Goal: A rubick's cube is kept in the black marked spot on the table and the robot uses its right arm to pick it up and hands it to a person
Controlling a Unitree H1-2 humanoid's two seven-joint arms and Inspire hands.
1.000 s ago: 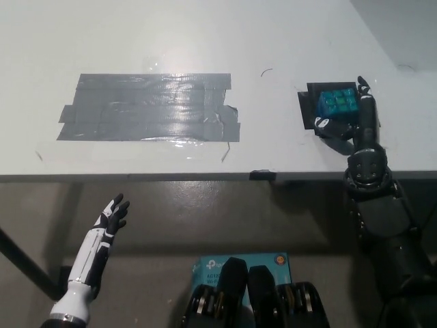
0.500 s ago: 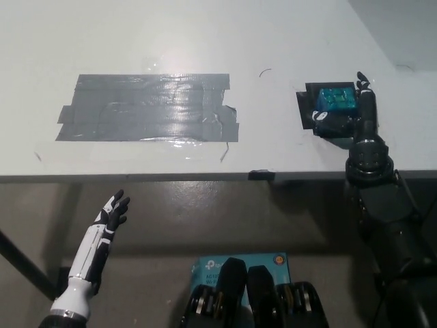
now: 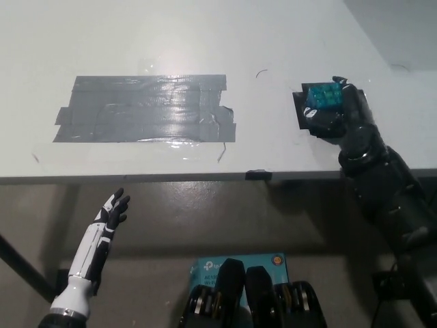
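Observation:
A Rubik's cube with a teal-blue top face sits over the black marked spot near the table's right side. My black right hand is wrapped around the cube, fingers curled along its far and right sides, thumb at its near left corner. The cube still looks to be on or just above the mark; I cannot tell if it is lifted. My white left hand hangs below the table's front edge at the lower left, fingers spread and holding nothing.
A large patch of grey tape covers the middle-left of the white table. The table's front edge runs across the picture, with a small black clip on it. A blue box lies on the floor below.
My right hand has closed in on the cube: its fingers, earlier straight beside the cube, now curl around it. The whole picture has shifted slightly left. The left hand has stayed put.

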